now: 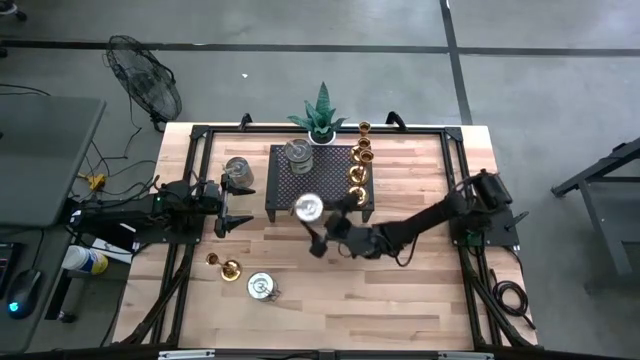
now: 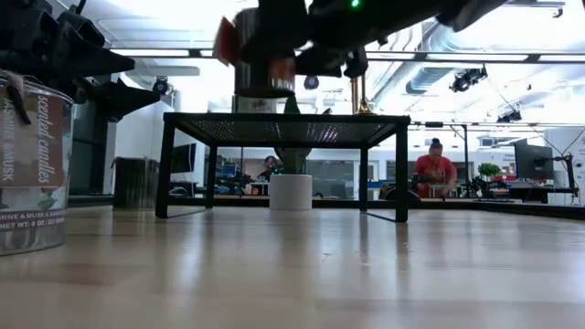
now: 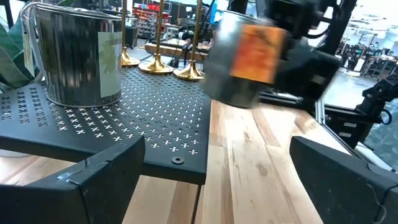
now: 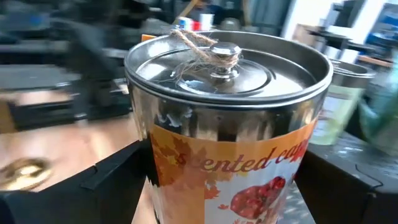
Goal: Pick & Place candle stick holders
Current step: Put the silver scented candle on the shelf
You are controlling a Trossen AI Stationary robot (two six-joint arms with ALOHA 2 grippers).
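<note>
The right gripper [image 1: 312, 222] has its jaws clamped on a silver candle tin with an orange label [image 4: 227, 124], one finger on each side of the tin's wall. The tin stands upright between the jaws, lid and knob up, long axis vertical. It hangs in the air at the front edge of the black perforated rack [image 1: 285, 190], higher than the rack's top in the low view. Past the jaws, a second tin with a pale label [image 3: 78, 56] stands on the rack, and slim brass candle stick holders [image 1: 359, 165] stand upright in a row along the rack's right side. The left gripper [image 1: 232, 205] waits beside the rack with its jaws wide apart and nothing between them; bare wooden table [image 1: 420, 290] lies in front of it.
</note>
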